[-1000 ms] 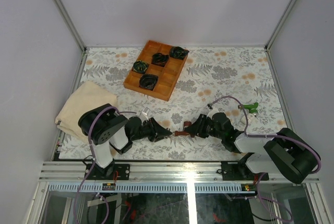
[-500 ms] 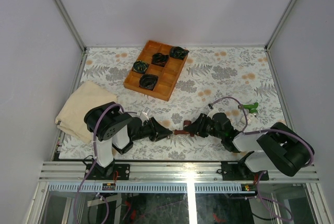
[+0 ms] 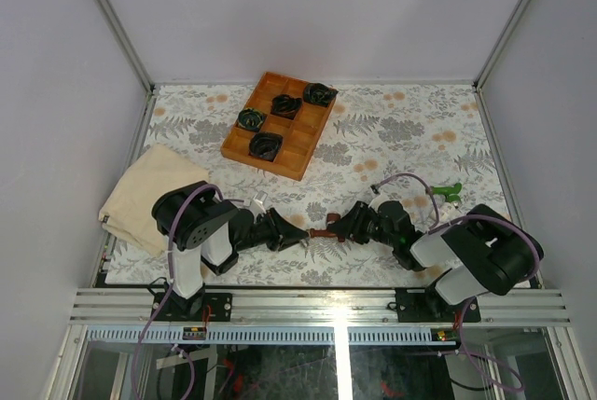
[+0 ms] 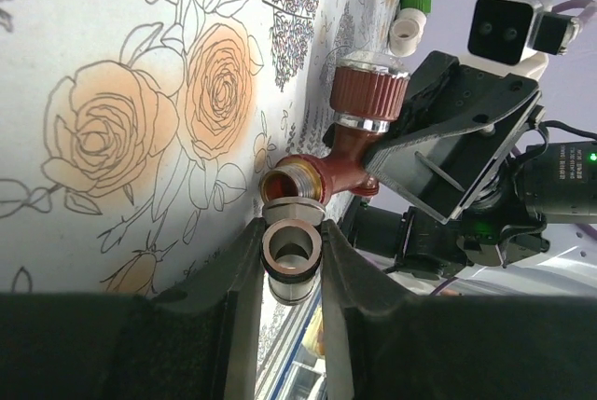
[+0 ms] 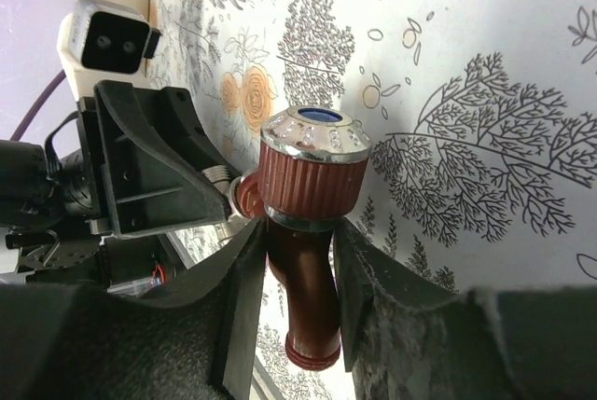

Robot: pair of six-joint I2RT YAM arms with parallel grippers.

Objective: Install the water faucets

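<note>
Both arms are the same build: chunky round black joint housings (image 3: 191, 216) joined by white plastic links (image 3: 213, 249), with thin purple cables (image 3: 409, 175) looping around outside. Each wrist has a little pale grey camera box (image 4: 508, 27) with two dark lenses. The left gripper (image 4: 292, 232) and right gripper (image 5: 300, 227) both have matte black moulded fingers (image 5: 244, 297) and an angular black plate (image 4: 457, 134). The right arm's black motor body (image 4: 560, 181) has small white lettering I can't read, plus a small green light (image 4: 482, 228).
</note>
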